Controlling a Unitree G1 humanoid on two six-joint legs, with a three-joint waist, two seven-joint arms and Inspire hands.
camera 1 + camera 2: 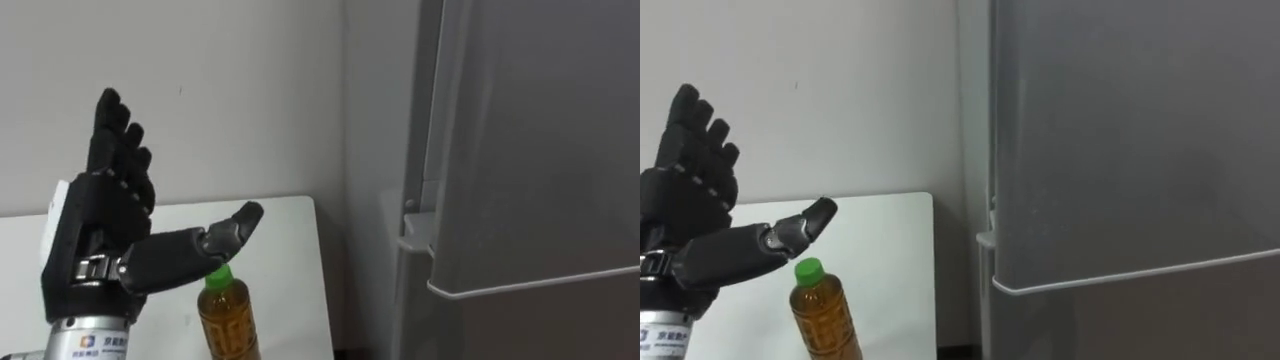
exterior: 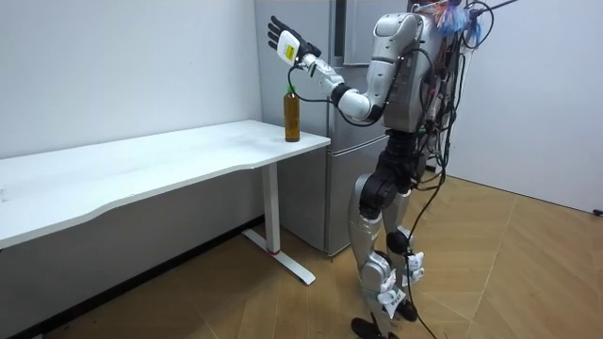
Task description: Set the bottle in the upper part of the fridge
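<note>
**Left eye view.**
- Item 1: my left hand, open, fingers straight up, thumb stretched just above the green cap.
- Item 2: bottle, upright on the white worktop, not gripped.
- Item 3: fridge, upper door open.

**Room view.** I stand beside the worktop's end, in front of the fridge. The bottle sits near the worktop's corner.

**Right eye view.** Same layout. Handling note, my judgement: lower the hand, wrap the bottle's body below the cap, grip firmly, lift straight up. The upper door is already open.
</note>
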